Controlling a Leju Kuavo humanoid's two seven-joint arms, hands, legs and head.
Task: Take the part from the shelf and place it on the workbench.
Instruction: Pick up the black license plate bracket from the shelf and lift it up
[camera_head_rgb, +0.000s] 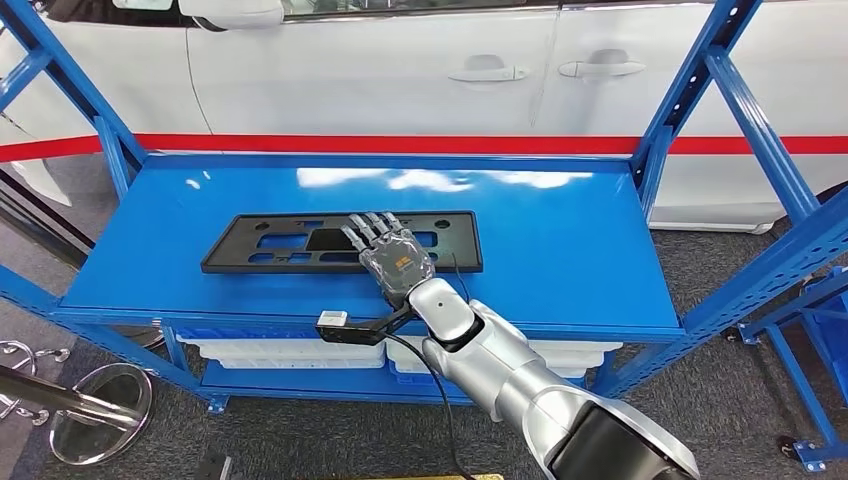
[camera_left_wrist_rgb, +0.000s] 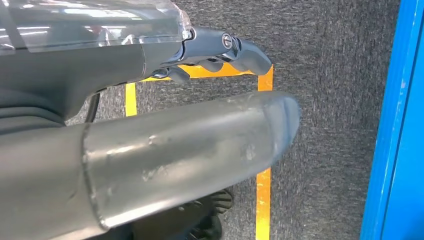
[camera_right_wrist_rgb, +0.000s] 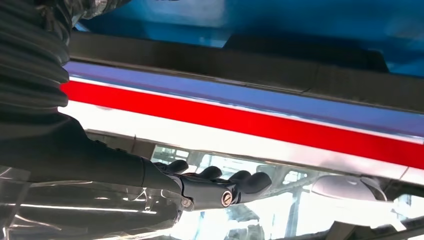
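A long flat black plastic part (camera_head_rgb: 262, 246) with several cutouts lies on the blue shelf (camera_head_rgb: 570, 250), left of centre. My right hand (camera_head_rgb: 392, 256) reaches in from below, stretched flat over the part's right half with the fingers straight and spread, gripping nothing. In the right wrist view those fingers (camera_right_wrist_rgb: 220, 184) are straight and slightly apart, and the part (camera_right_wrist_rgb: 210, 59) shows as a dark strip beyond them. My left hand (camera_left_wrist_rgb: 190, 145) hangs over grey carpet, thumb out, fingers loosely bent, holding nothing.
Slanted blue uprights (camera_head_rgb: 690, 90) frame the shelf on both sides. A white car (camera_head_rgb: 400, 70) with a red stripe stands close behind. White bins (camera_head_rgb: 270, 352) sit on the lower level. A chrome stool base (camera_head_rgb: 95, 410) stands at the left. Yellow floor tape (camera_left_wrist_rgb: 263, 200) runs beside a blue frame (camera_left_wrist_rgb: 395, 150).
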